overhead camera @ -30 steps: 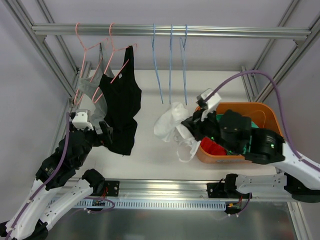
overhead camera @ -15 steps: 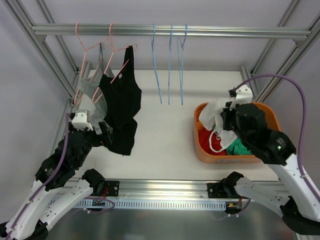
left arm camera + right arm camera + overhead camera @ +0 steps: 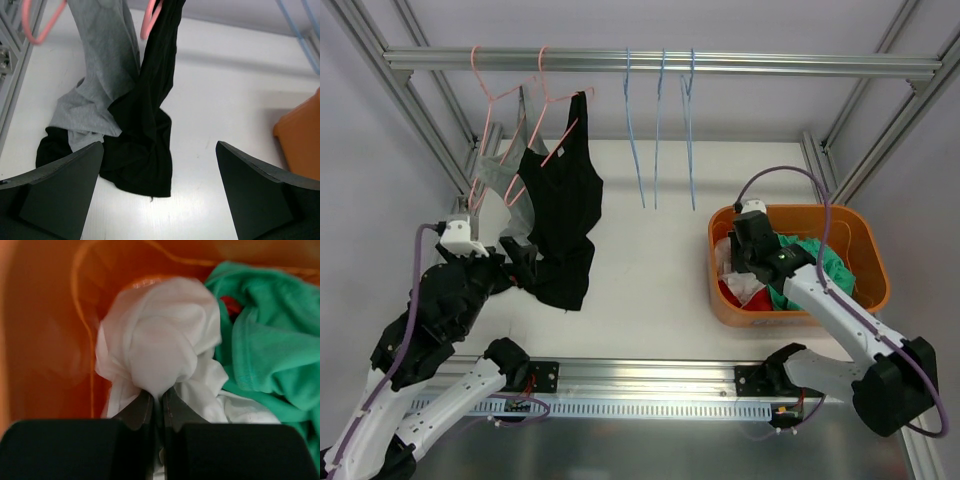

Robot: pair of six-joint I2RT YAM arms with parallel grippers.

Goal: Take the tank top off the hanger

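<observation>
We note the right fingers (image 3: 136, 414) pinch the white tank top (image 3: 165, 340) inside the orange basket (image 3: 45, 315). The left fingers (image 3: 60, 195) stand wide; the black tank top (image 3: 145, 145) hangs ahead of them on its pink hanger (image 3: 150, 22).

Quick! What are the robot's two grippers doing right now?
Left gripper: open, holding nothing.
Right gripper: shut on the crumpled white cloth garment inside the orange plastic basket.

Lit bright and even from above; soft faint shadows on table (image 3: 650, 270); right wrist view slightly soft, near fingers (image 3: 135, 412) defocused.
</observation>
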